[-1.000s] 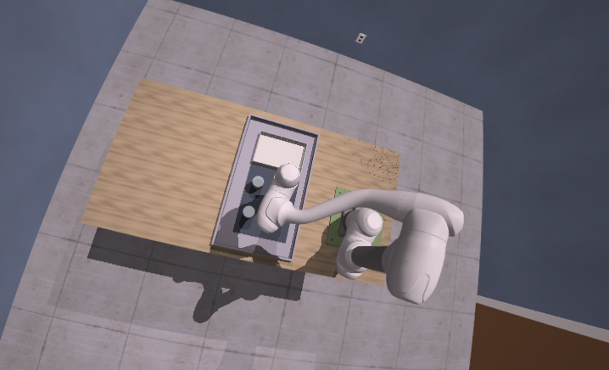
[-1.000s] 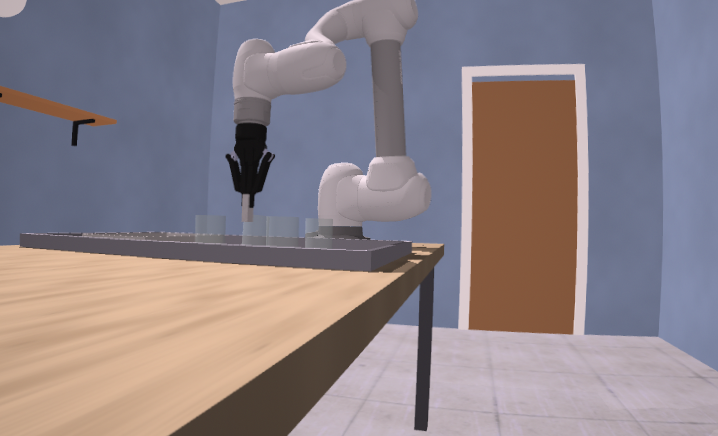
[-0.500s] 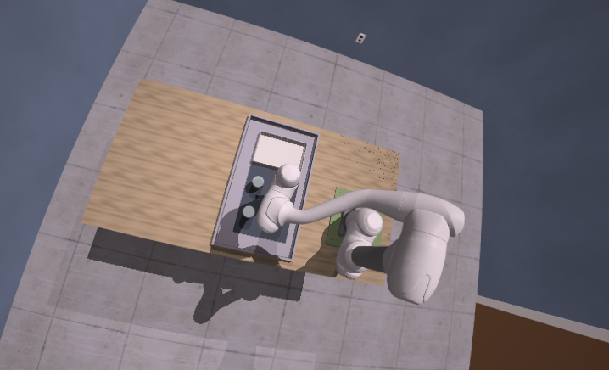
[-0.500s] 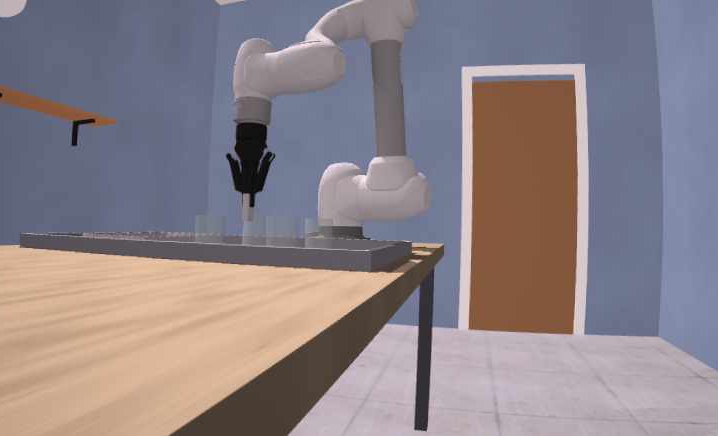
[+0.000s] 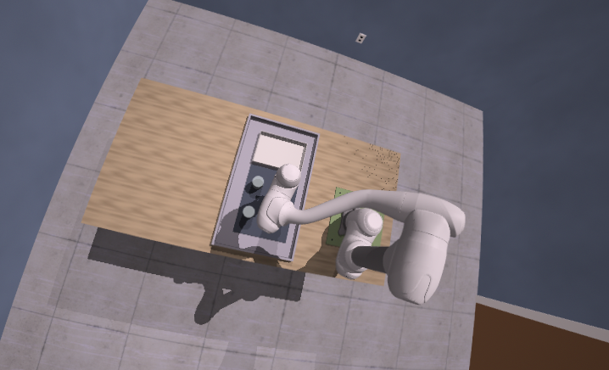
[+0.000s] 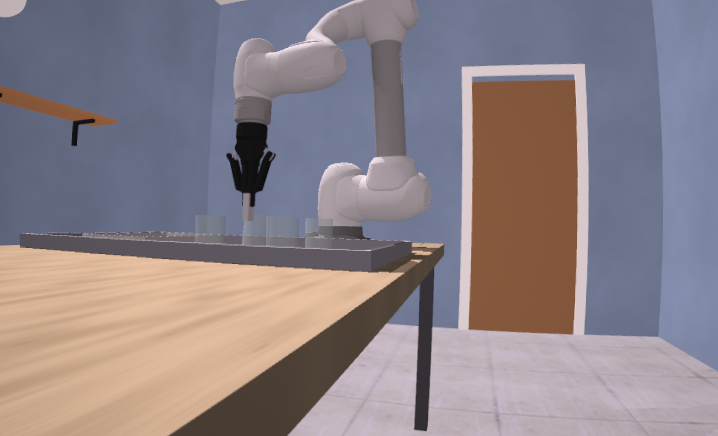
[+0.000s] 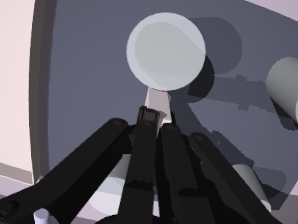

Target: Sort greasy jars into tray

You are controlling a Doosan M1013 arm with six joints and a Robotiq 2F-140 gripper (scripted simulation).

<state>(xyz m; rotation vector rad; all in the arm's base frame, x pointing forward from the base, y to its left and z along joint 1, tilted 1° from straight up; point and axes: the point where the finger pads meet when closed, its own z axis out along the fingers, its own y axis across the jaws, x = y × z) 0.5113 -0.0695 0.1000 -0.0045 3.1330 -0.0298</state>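
Note:
Four pale glass jars stand upright on the dark drying mat (image 5: pixel 279 236) (image 7: pixel 90 75). In the top view one jar (image 5: pixel 258 182) stands nearer the tray and another jar (image 5: pixel 248 211) farther from it; the arm hides the other two. The exterior view shows a leftmost jar (image 6: pixel 204 228), two middle ones and a rightmost jar (image 6: pixel 318 235). My gripper (image 6: pixel 248 216) (image 7: pixel 154 99) is shut and empty, pointing down, its pale tips about level with the jar tops. In the wrist view the tips are beside a jar (image 7: pixel 165 51); I cannot tell if they touch. The white tray (image 5: pixel 276 149) (image 7: pixel 12 75) holds no visible jar.
The grey steel top (image 5: pixel 245 147) has a raised rim (image 6: pixel 188 254) around mat and tray. It lies on a wooden table (image 5: pixel 169 151). The arm's base stands on a green plate (image 5: pixel 332 236) beside it. In the wrist view another jar (image 7: pixel 285 87) stands at the right edge.

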